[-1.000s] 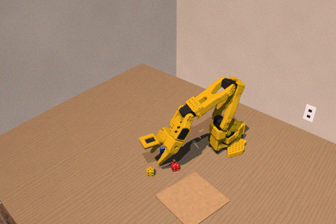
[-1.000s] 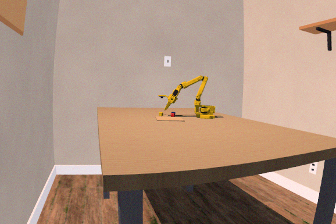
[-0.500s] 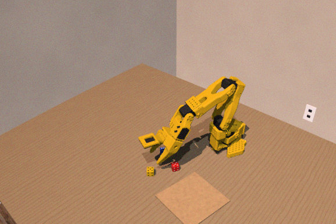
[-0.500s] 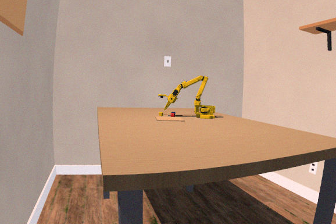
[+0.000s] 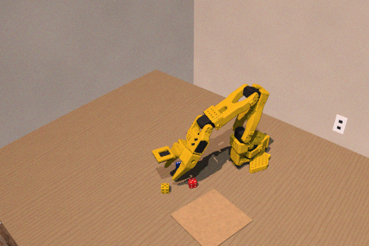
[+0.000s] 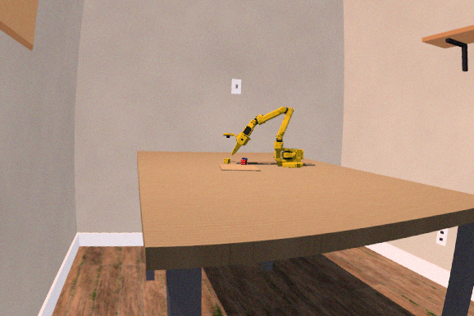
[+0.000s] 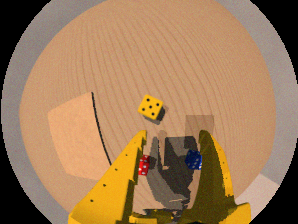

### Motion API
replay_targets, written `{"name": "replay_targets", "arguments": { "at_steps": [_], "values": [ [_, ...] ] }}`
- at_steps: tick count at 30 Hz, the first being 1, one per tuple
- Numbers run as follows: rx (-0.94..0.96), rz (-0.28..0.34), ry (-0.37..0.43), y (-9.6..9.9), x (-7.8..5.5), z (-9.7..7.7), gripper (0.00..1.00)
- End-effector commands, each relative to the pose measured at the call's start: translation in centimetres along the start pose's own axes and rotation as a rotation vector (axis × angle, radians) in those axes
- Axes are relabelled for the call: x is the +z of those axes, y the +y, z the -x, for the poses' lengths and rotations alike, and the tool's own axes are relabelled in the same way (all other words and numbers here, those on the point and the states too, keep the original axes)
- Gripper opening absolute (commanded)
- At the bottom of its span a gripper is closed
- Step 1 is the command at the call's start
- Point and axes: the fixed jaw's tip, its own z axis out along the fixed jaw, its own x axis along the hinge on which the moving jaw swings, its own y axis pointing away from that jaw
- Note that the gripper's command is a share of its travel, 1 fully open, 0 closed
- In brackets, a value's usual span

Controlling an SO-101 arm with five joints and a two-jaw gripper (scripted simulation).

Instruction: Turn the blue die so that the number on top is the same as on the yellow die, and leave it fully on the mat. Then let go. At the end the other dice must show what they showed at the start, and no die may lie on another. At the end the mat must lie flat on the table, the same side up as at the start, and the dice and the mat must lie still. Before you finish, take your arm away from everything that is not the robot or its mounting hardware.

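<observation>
The blue die (image 5: 177, 164) lies on the bare table, half hidden behind my jaws; in the wrist view it (image 7: 193, 159) shows below, close to the right jaw. The yellow die (image 5: 165, 188) lies on the table to the front left and shows ahead of my fingertips in the wrist view (image 7: 152, 108); its top number is five. The tan mat (image 5: 211, 217) lies flat in front with nothing on it. My gripper (image 5: 175, 173) points down, hangs a little above the table over the blue die, is partly open and holds nothing.
A red die (image 5: 192, 183) lies on the table between the gripper tip and the mat, and by the left jaw in the wrist view (image 7: 143, 165). The arm's base (image 5: 249, 152) stands to the right. The mat's edge (image 7: 100, 129) lies left of the jaws.
</observation>
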Motion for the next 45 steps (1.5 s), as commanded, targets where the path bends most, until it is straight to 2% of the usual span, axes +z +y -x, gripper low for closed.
{"name": "replay_targets", "arguments": {
  "at_steps": [1, 22, 31, 33, 40, 45],
  "values": [
    [-0.010, -0.002, -0.108, 0.0, -1.0, 2.4, 0.28],
    [0.006, -0.013, -0.108, -0.4, -1.2, 2.1, 0.28],
    [0.130, -0.099, -0.103, -3.4, -3.1, -0.3, 0.28],
    [0.130, -0.099, -0.103, -3.4, -3.1, -0.3, 0.28],
    [0.235, -0.173, -0.098, -5.3, -4.1, -2.7, 0.28],
    [0.267, -0.195, -0.097, -5.8, -4.3, -3.5, 0.28]
  ]
}}
